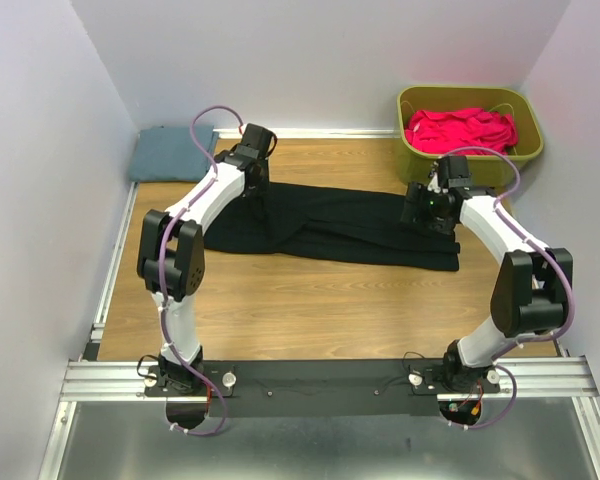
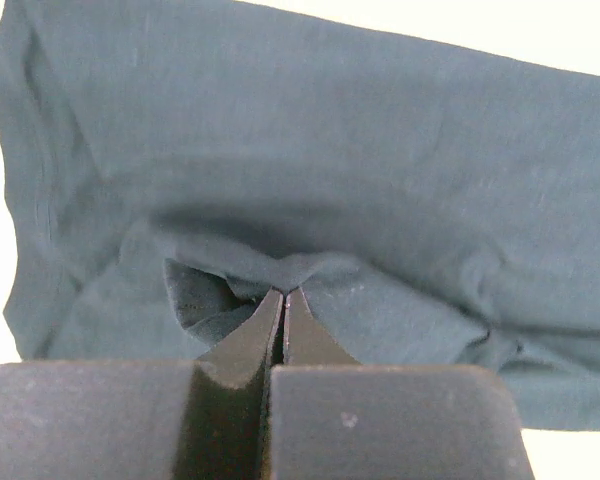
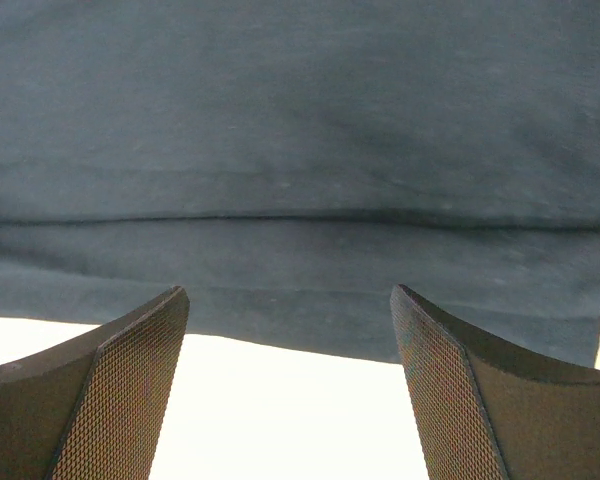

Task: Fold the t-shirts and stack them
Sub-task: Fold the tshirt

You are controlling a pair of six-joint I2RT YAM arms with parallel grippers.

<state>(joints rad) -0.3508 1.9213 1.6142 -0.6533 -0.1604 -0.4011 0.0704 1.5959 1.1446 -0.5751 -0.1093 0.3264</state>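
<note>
On the smooth wooden table (image 1: 310,310), the black t-shirt (image 1: 340,232) lies spread left to right, soft and creased. The left gripper (image 2: 283,300) is closed tight, pinching a ridge of its cloth. The right gripper (image 3: 288,290) gapes wide at its right end, holding nothing. Far left sits the folded blue-grey t-shirt (image 1: 170,153). Far right, an olive-green plastic tub (image 1: 525,150) holds the bunched pink-red t-shirt (image 1: 460,128).

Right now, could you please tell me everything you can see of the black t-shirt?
The black t-shirt is soft cloth, lying in a long, creased band across the table, one layer overlapping another. The left gripper is shut on a pinched fold near its left end; the open right gripper hovers at its right edge.
</note>
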